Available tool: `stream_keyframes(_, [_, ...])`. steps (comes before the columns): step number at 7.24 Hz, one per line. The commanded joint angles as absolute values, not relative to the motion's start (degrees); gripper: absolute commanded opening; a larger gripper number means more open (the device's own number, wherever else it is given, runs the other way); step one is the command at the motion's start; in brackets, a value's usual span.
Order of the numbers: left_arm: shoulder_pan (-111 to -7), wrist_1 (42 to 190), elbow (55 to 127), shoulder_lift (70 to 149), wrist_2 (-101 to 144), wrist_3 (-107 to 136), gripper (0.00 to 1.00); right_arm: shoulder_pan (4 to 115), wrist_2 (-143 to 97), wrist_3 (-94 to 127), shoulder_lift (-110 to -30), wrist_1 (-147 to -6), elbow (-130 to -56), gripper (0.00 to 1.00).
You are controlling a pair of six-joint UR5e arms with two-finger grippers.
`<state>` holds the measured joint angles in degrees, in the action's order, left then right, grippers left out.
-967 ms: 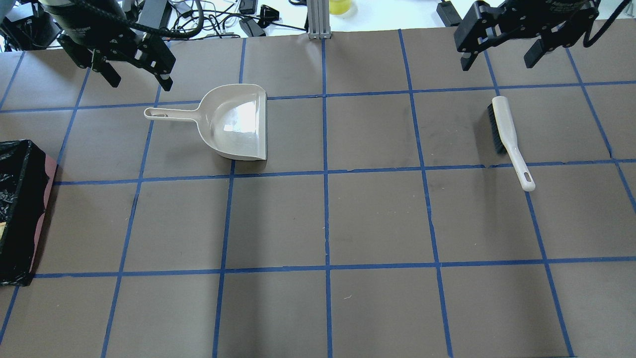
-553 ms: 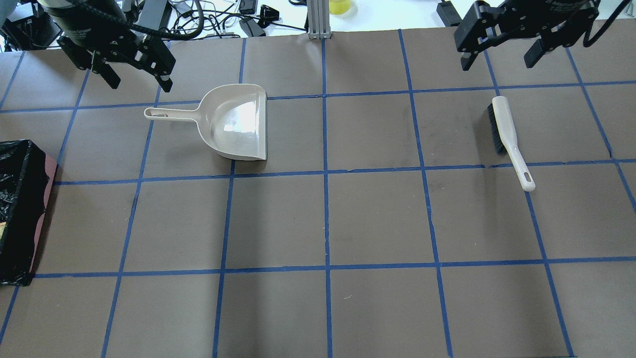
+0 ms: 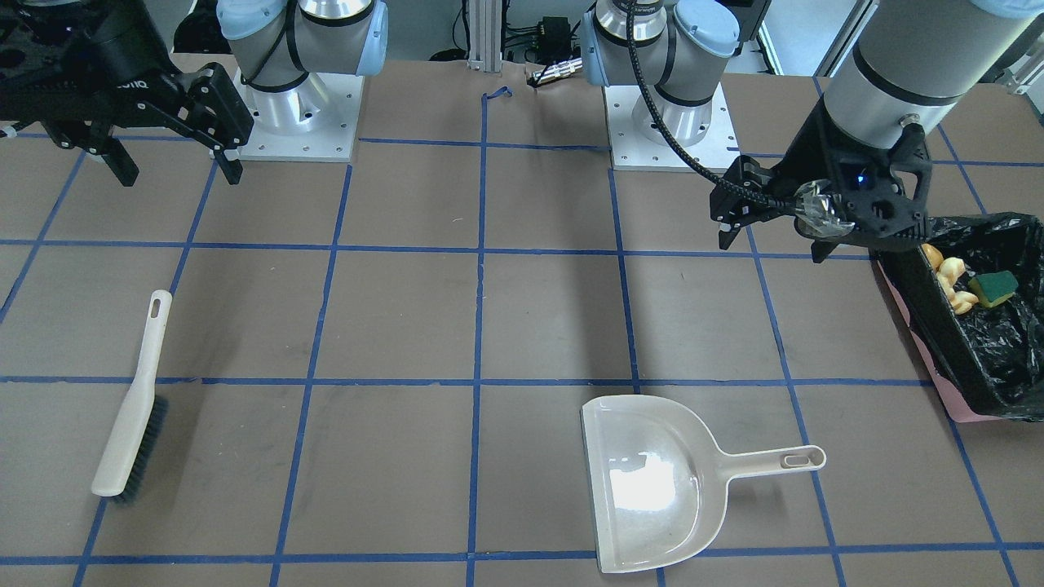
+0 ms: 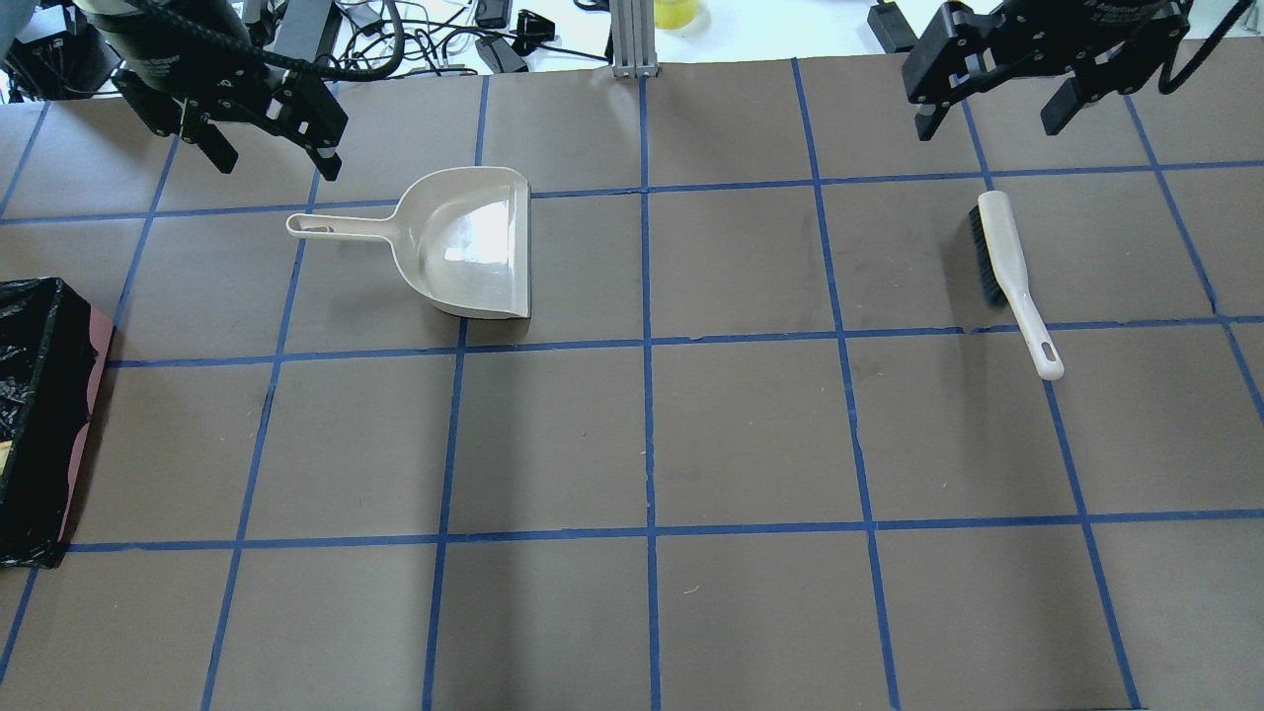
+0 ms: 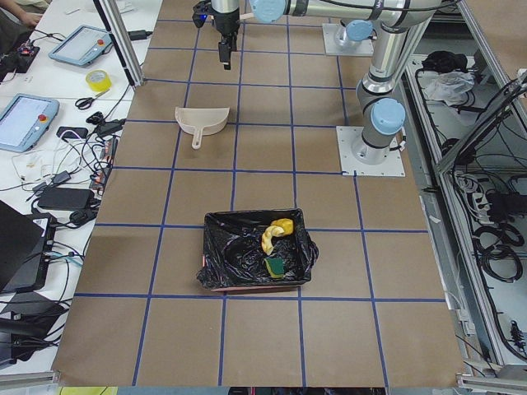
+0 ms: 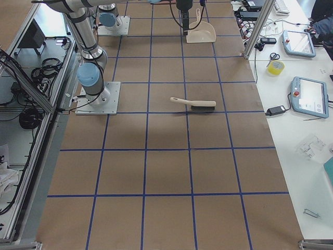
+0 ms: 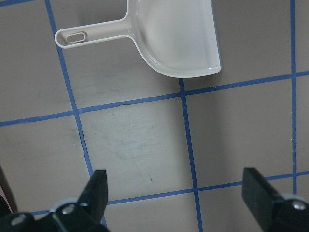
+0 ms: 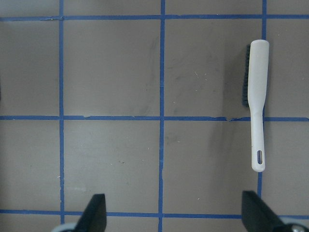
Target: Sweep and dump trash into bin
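The trash lies inside the bin (image 3: 979, 367), a pink-sided box lined with a black bag. It holds a green-and-yellow sponge piece (image 3: 997, 285) and yellowish pieces (image 3: 950, 281). The bin also shows in the exterior left view (image 5: 218, 255) and at the overhead view's left edge (image 4: 39, 425). My left gripper (image 4: 276, 163) is open and empty, raised behind the beige dustpan's (image 4: 464, 247) handle. It hangs beside the bin in the front view (image 3: 771, 244). My right gripper (image 4: 987, 123) is open and empty, above and behind the brush (image 4: 1007, 267).
The dustpan (image 3: 652, 481) lies flat and empty, its handle toward the bin. The brush (image 3: 130, 408) lies flat on the right half of the brown table marked with blue tape (image 4: 647, 444). Cables and devices sit beyond the far edge.
My left gripper has not moved. The dustpan, the brush, the bin and the right gripper have not moved.
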<state>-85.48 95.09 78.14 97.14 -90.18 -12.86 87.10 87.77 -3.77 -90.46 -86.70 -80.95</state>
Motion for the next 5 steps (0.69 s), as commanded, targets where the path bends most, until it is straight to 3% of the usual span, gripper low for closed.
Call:
stream_keyframes(1, [-85.52,94.75,78.75,96.77,-90.18,-12.66,1.00,87.10,87.71,-3.78,-90.53,-86.75,-80.95,1.00])
stream_keyframes(5, [-85.43,94.22,78.84,96.77,-90.18,-13.18,1.00,87.10,87.71,-3.78,-90.53,-86.75,-80.95,1.00])
